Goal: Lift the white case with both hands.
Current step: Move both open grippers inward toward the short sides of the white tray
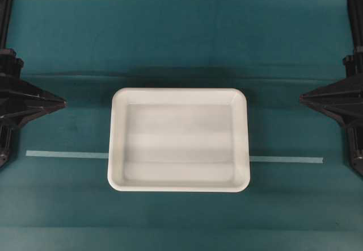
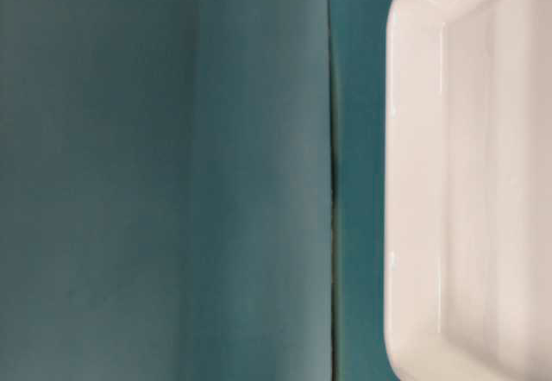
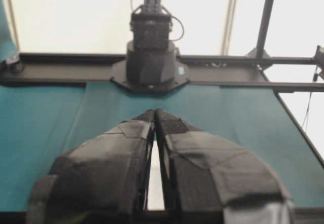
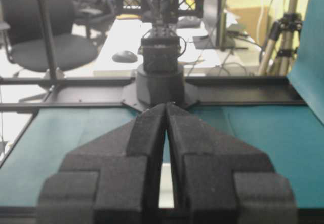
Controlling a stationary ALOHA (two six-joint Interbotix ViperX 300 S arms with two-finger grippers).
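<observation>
Teal cloth-covered work surface inside a black metal frame, with an office room beyond.

The flat teal fabric table covering (image 1: 181, 41) shows faint creases and a horizontal fold line, and a thin pale tape strip (image 1: 67, 154) lies straight across it. A black metal frame rail (image 4: 243, 95) borders the table edge, with a black upright post (image 3: 267, 19) rising from it against bright, washed-out background light. Beyond the frame stand a black swivel office chair (image 4: 48, 36), a white desk top (image 4: 126, 44) carrying a dark computer mouse (image 4: 124, 57), and a silver-beige camera tripod (image 4: 281, 29). An upright teal cloth panel (image 4: 310, 46) closes one side.
</observation>
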